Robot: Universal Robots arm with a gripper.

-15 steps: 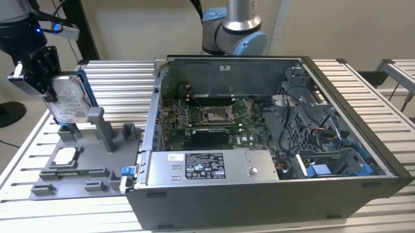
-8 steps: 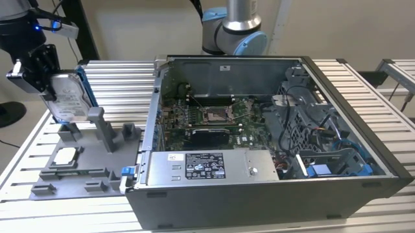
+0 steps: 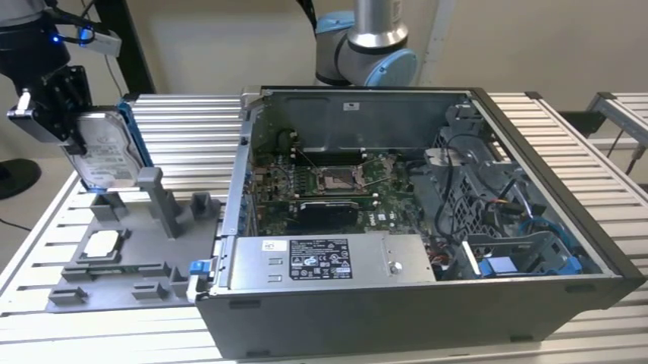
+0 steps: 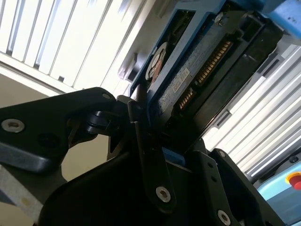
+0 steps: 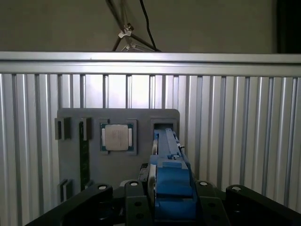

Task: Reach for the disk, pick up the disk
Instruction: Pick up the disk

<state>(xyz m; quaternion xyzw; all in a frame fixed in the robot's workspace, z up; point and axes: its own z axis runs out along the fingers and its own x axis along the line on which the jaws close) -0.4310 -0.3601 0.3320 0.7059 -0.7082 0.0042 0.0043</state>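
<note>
**Operator:** When the claw is checked from the wrist cameras, what state is it in?

**Technician:** In the second wrist view the gripper [image 4: 157,125] is clamped onto the disk [image 4: 197,70]. Its black fingers [image 4: 141,141] bear on either side of the drive, with no gap showing. In the first wrist view the drive is seen edge-on, with the blue rail [image 5: 171,188] facing the camera and centred between the fingers. A centred hold probably keeps the load from twisting.

**Operator:** Where does the disk sit?

**Technician:** In the exterior view it stands upright at that view's left, label outward, over the grey fixture tray [image 3: 132,265] and just beside a grey post [image 3: 152,182]. Its lower edge is at the holder's slot, and I cannot tell whether it is fully clear. The upright pose matches that vertical slot, which probably explains the grip from above. The reach and the grasp look complete. A small square chip [image 3: 102,244] lies in its own recess, apart from the drive.

**Operator:** And beyond the tray?

**Technician:** An open computer case [image 3: 405,227] rests on the slatted table [image 3: 182,121], to the exterior view's right of the tray. The arm base [image 3: 365,45] stands behind the case.
</note>
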